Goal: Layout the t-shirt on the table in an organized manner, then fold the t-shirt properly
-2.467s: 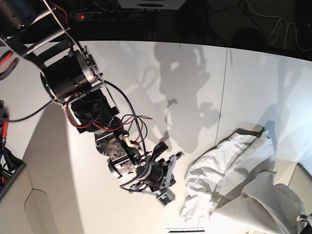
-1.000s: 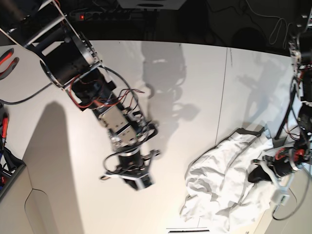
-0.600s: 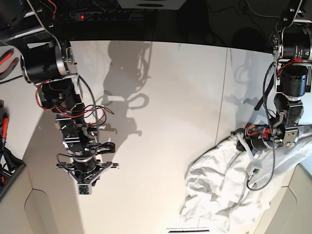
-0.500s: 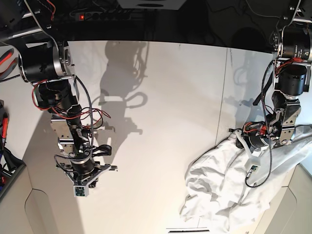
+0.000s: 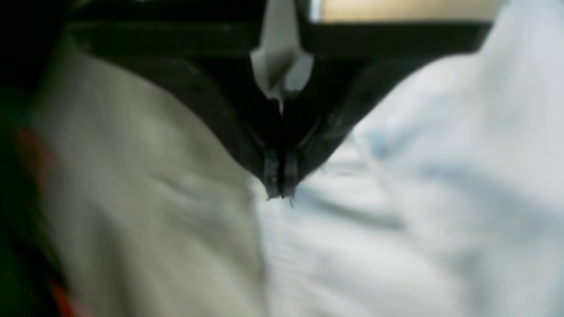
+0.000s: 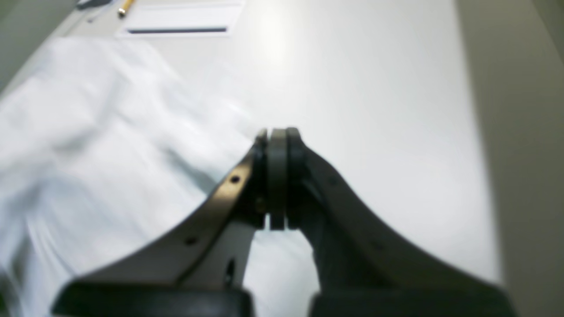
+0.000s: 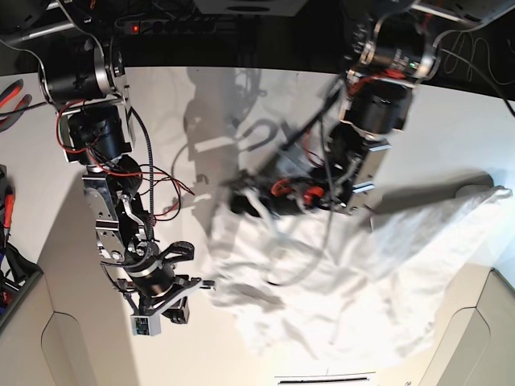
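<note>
T-shirt lies crumpled across table, 3 to 6 o'clock. Left gripper, motion-blurred, pinches closed at its edge; cloth between jaws unclear. Right gripper closed, empty, at 8 o'clock.

Black-and-silver jointed arms with loose red and black cables

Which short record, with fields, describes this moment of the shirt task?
shirt: white, crumpled, spread across the right half of the table, one end stretched toward the right edge
table: white, mostly bare on the left
left gripper: jaws shut, pinching a fold of the shirt, blurred by motion
right gripper: jaws shut, empty, above bare table beside the shirt's edge
folding: not yet begun
</note>
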You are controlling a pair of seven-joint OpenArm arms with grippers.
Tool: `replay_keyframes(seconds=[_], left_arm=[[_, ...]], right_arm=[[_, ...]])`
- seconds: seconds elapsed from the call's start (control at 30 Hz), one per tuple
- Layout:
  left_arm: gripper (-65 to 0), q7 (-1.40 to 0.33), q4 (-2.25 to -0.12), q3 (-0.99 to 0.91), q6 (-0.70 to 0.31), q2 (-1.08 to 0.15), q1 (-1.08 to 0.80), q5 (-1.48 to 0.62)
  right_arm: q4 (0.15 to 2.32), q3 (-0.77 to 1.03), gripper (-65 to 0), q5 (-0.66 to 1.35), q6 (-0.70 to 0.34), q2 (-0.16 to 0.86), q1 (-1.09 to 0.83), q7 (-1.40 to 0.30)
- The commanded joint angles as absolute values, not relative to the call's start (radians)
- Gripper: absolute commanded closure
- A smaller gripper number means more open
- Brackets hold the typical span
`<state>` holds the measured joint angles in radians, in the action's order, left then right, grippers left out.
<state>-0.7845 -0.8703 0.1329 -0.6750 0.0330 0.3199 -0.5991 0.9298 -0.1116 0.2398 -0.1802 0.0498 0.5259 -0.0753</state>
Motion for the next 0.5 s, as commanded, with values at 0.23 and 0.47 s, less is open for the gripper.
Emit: replay_keyframes(seconds=[0.23, 0.47], left_arm=[[-23.5, -1.010, -1.248, 0.131, -0.698, 0.070, 0.363, -0.839], [-27.1, -0.974, -1.389, 0.101, -0.698, -0.064, 0.363, -0.725]], right_arm=[[1.060, -0.009, 0.0, 0.271, -0.187, 0.053, 0.514, -0.200], [1.333, 0.160, 0.0, 0.447, -0.339, 0.052, 0.403, -0.521]])
